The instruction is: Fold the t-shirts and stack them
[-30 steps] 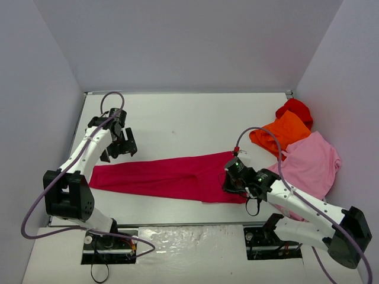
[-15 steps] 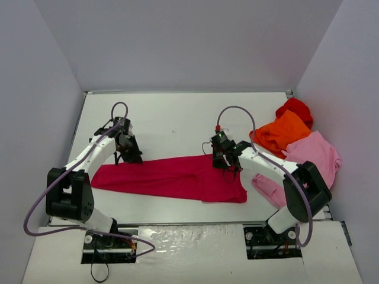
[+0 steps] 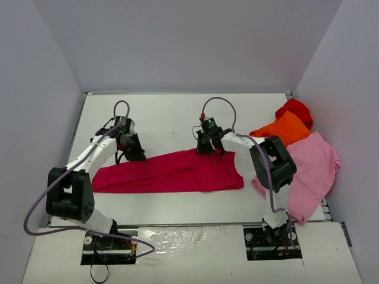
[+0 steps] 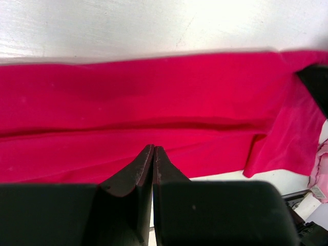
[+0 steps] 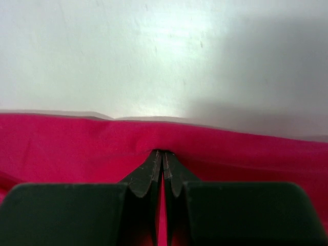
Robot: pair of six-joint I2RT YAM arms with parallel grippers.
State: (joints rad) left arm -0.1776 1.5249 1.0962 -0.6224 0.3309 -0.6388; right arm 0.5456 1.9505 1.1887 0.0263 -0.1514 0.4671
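**Raspberry shirt pinched along its far edge by the right arm**

Raspberry-red cloth is what catches the eye first: the raspberry-red t-shirt (image 3: pixel 172 171) lies as a long, narrow folded band across the middle of the white worktop (image 3: pixel 172 112). It runs from close to the left edge to a little right of centre. Its near edge lies flat and nearly straight.

Both arms reach over it from their bases at the near edge. The left pincer (image 3: pixel 135 155) hangs above the far edge of the band towards its left end, its jaws pressed together. The right pincer (image 3: pixel 207 148) is down at the far edge near the band's right end. Its jaws are also clamped together, and the wrist view shows the cloth puckering where the tips meet.

Along the right edge the other shirts lie in a loose heap. The pale pink t-shirt (image 3: pixel 314 165) is spread nearest, just beside the band's right end. The orange t-shirt (image 3: pixel 283 129) is bunched beyond it, overlapping its far side. The bright red t-shirt (image 3: pixel 295 109) is crumpled farthest back, touching the orange one, towards the far right corner.
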